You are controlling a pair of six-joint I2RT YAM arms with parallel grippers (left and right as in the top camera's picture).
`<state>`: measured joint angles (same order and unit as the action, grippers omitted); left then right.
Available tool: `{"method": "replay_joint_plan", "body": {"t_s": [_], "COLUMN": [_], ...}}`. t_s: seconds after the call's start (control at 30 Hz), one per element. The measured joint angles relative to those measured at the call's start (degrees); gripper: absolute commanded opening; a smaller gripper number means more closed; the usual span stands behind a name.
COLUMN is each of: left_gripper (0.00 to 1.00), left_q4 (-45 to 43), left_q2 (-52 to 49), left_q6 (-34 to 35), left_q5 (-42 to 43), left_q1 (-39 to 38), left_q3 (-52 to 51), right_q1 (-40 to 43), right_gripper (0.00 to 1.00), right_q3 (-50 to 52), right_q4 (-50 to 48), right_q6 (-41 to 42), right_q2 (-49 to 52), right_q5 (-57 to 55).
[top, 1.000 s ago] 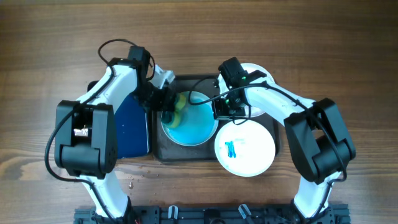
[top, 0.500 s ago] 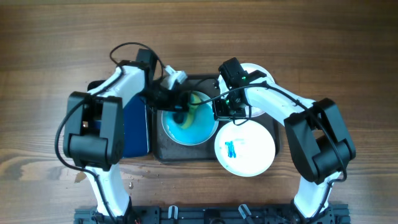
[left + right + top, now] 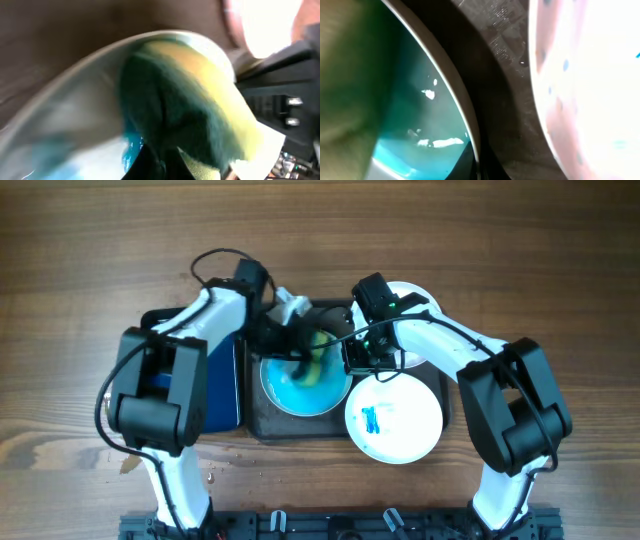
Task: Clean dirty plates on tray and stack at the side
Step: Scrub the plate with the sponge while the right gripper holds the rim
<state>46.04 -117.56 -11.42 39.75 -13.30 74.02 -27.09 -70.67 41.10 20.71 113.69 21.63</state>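
Note:
A white plate flooded with blue wash (image 3: 300,385) lies on the dark grey tray (image 3: 262,420). My left gripper (image 3: 308,350) is shut on a yellow-green sponge (image 3: 318,348) and presses it on the plate just right of its middle; the left wrist view shows the sponge (image 3: 190,100) on the plate (image 3: 75,115). My right gripper (image 3: 352,360) is shut on this plate's right rim (image 3: 470,135). A second plate with a small blue smear (image 3: 393,418) lies at the tray's right end and shows in the right wrist view (image 3: 590,75). A third white plate (image 3: 408,292) is mostly hidden behind the right arm.
A smaller dark blue tray (image 3: 215,390) lies against the grey tray's left side, under the left arm. Bare wooden table (image 3: 560,260) surrounds the trays. Both arms cross over the grey tray's far edge.
My left gripper has carried the sponge to the right across the blue plate, from its left rim towards the right gripper. The right arm and the other plates have not moved.

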Motion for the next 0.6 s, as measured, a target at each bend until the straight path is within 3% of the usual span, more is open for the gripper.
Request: {"method": "replay_joint_plan", "body": {"t_s": [0.17, 0.3, 0.43, 0.6], "left_gripper": [0.04, 0.04, 0.04, 0.04], "left_q4": [3.1, 5.4, 6.7, 7.1], "left_q2": [0.0, 0.7, 1.9, 2.8], "left_q6": [6.7, 20.4, 28.5, 31.8], "left_q5": [-6.7, -14.1, -19.6, -23.1], "left_q1": [3.7, 4.5, 4.3, 3.6], "left_q3": [0.3, 1.4, 1.5, 1.5], "right_q1": [0.0, -0.2, -1.0, -1.1], "right_gripper": [0.04, 0.04, 0.04, 0.04], "right_q3": [0.0, 0.0, 0.0, 0.0], "right_q4": [-0.1, -0.8, -2.0, -2.4], "right_q6": [-0.2, -0.9, -1.0, -1.0], "right_q2": [0.0, 0.0, 0.0, 0.0], "right_q5": [0.0, 0.2, 0.5, 1.3]}}
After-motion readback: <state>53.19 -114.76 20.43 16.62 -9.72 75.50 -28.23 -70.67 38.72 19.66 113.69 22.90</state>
